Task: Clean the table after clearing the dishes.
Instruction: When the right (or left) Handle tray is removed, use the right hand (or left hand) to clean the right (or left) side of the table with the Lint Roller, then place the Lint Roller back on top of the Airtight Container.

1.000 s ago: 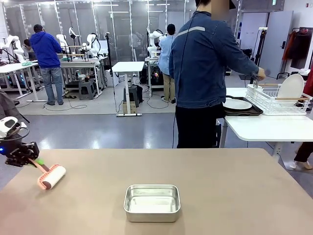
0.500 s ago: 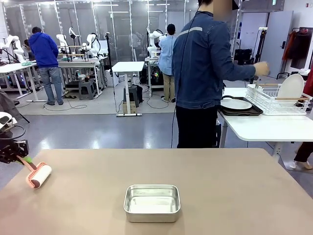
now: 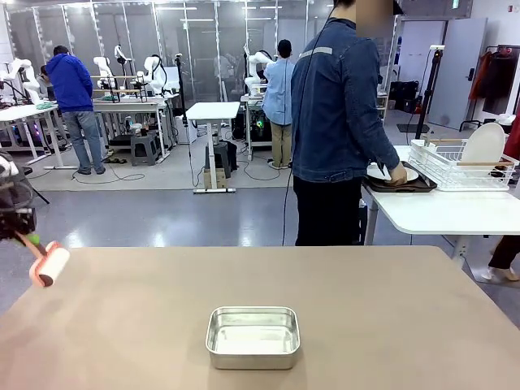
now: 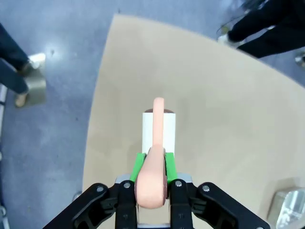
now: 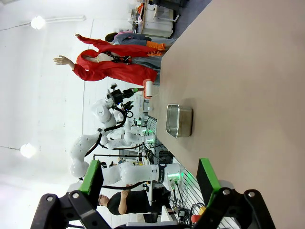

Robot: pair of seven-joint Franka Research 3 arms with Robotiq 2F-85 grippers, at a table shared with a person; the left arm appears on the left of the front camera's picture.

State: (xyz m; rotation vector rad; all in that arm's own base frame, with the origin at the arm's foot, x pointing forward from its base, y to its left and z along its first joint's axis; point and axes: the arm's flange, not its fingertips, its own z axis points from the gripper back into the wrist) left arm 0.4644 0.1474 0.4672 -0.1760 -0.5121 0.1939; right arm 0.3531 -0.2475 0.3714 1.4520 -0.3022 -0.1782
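Observation:
At the far left edge of the tan table (image 3: 349, 292), my left gripper (image 3: 22, 236) is shut on the pink handle of a lint roller, whose white roll (image 3: 51, 265) hangs well above the tabletop. In the left wrist view the green pads of the left gripper (image 4: 151, 167) clamp that pink handle, and the white roll (image 4: 158, 130) points out over the table (image 4: 224, 124). My right gripper (image 5: 150, 176) stands open over the table (image 5: 238, 71), with nothing between its fingers. A white plate (image 3: 382, 172) lies on a dark tray (image 3: 422, 185) on the white side table, under the person's hand.
A small steel pan (image 3: 253, 335) sits at the table's near middle, also the pan (image 5: 179, 120) in the right wrist view. The person (image 3: 341, 122) stands at the far side, turned toward a wire dish rack (image 3: 455, 166) holding an upright plate (image 3: 485, 143).
My left gripper has carried the roller leftward and toward the far left edge of the table. The person's hand dropped from the rack to the plate on the tray.

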